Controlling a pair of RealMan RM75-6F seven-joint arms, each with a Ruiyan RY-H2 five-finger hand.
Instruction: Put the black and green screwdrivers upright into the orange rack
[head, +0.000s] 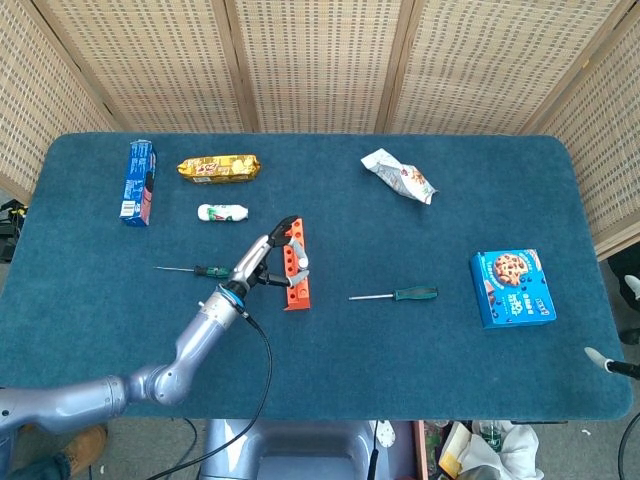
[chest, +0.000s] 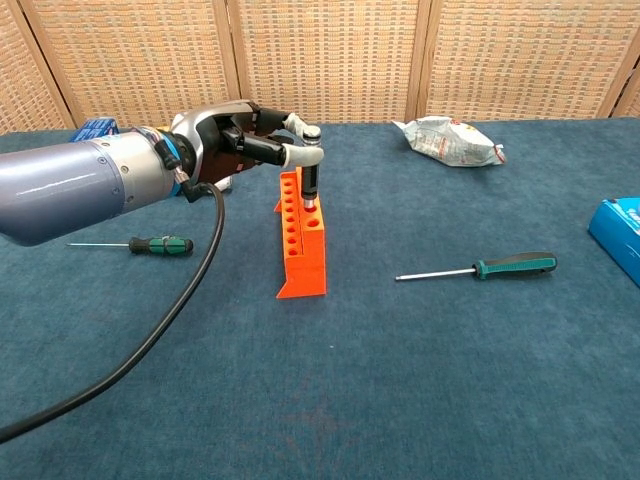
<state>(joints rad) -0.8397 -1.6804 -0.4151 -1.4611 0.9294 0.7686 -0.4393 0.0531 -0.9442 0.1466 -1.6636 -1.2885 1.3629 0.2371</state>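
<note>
The orange rack (chest: 302, 262) stands near the table's middle, also seen from above (head: 298, 287). A black-handled screwdriver (chest: 310, 186) stands upright with its shaft down in a near hole of the rack. My left hand (chest: 238, 146) pinches the top of its handle between thumb and a finger (head: 262, 262). A green-handled screwdriver (chest: 478, 268) lies flat to the right of the rack (head: 396, 295). A black and green screwdriver (chest: 135, 244) lies flat to the left (head: 190, 269). Only a pale fingertip of my right hand (head: 598, 356) shows at the table's right edge.
A white tube (head: 222, 212), a gold snack pack (head: 218, 167) and a blue packet (head: 139, 181) lie at the back left. A crumpled white bag (head: 399, 176) sits at the back, and a blue cookie box (head: 512, 288) at the right.
</note>
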